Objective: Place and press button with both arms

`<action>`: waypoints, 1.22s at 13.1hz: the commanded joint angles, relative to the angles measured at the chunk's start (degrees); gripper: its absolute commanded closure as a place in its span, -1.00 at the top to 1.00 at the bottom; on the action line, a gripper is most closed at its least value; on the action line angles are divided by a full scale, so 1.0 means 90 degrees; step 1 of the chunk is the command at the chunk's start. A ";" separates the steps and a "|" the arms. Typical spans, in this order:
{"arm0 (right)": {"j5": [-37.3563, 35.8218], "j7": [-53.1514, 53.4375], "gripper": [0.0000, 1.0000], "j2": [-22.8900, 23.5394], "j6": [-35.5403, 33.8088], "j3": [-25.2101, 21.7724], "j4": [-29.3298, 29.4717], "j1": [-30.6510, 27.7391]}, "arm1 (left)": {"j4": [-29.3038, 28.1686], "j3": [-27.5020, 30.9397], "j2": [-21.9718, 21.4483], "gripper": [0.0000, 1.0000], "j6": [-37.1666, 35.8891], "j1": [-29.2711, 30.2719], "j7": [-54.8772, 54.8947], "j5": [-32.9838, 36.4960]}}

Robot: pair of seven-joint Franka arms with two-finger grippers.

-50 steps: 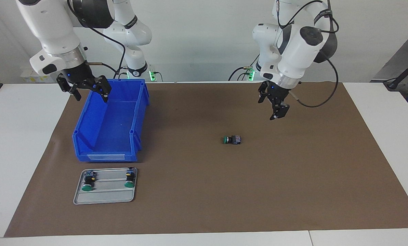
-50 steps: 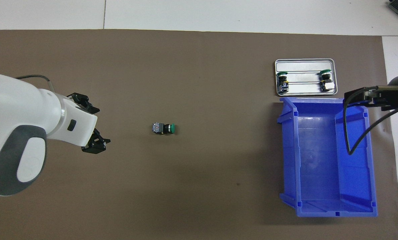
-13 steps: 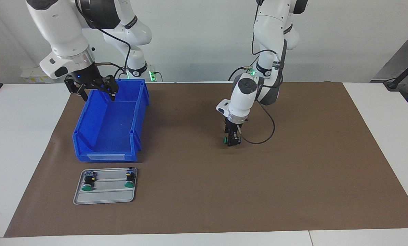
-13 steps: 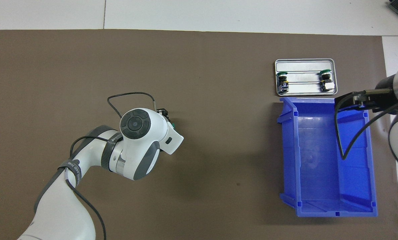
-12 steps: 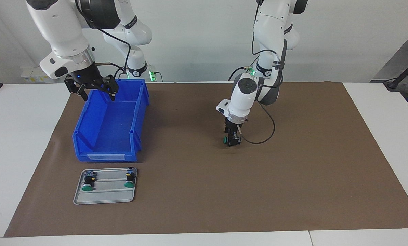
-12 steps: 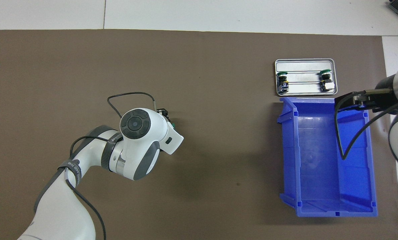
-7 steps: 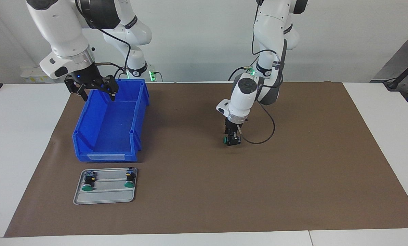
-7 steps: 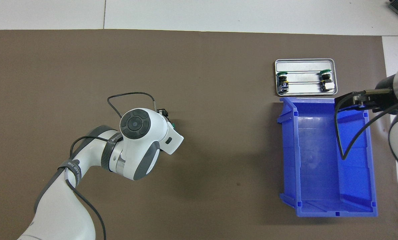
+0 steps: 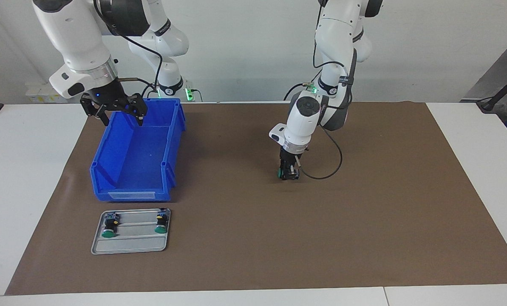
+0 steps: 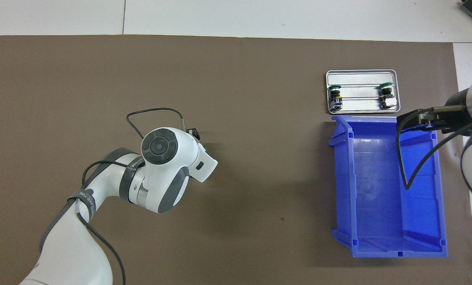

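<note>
The button [image 9: 281,172] lies on its side on the brown mat, midway along the table, its green cap toward the right arm's end. My left gripper [image 9: 289,173] points straight down at it, its fingers drawing in around the black body; it is not yet shut on the button, which rests on the mat. From overhead the white wrist hides most of the gripper, and only a green sliver of the button [image 10: 205,149] shows. My right gripper [image 9: 113,112] hangs open, holding nothing, over the end of the blue bin farthest from the robots, and shows in the overhead view too [image 10: 417,118].
An open blue bin [image 9: 132,195] [image 10: 386,250] stands toward the right arm's end. Just past it, farther from the robots, a metal tray [image 9: 130,247] [image 10: 360,73] holds two more green-capped buttons [image 9: 109,227] [image 9: 161,223]. A black cable loops beside the left wrist.
The left arm came down over the button, and its fingers have drawn in around it over the last second. The right gripper has stayed still over the bin.
</note>
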 commanded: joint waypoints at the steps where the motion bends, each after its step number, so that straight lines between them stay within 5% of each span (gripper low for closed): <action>1: 0.0112 -0.0120 1.00 -0.0001 -0.0043 0.0020 0.0019 -0.0041 | 0.0013 0.0060 -0.0067 -0.26 0.0090 -0.0037 0.0044 -0.0061; 6: 0.0112 -0.0120 1.00 -0.0001 -0.0043 0.0020 0.0019 -0.0041 | 0.0081 0.0060 -0.0047 -0.49 0.0080 0.0002 0.0044 -0.0061; 8: 0.0112 -0.0120 1.00 -0.0011 -0.0043 0.0020 0.0019 -0.0041 | 0.0081 0.0060 -0.0047 -0.72 0.0070 0.0011 0.0044 -0.0061; 16: 0.0112 -0.0120 1.00 -0.0001 -0.0043 0.0020 0.0019 -0.0041 | 0.0247 0.0050 -0.0164 -0.77 0.0041 0.0303 0.0044 -0.0538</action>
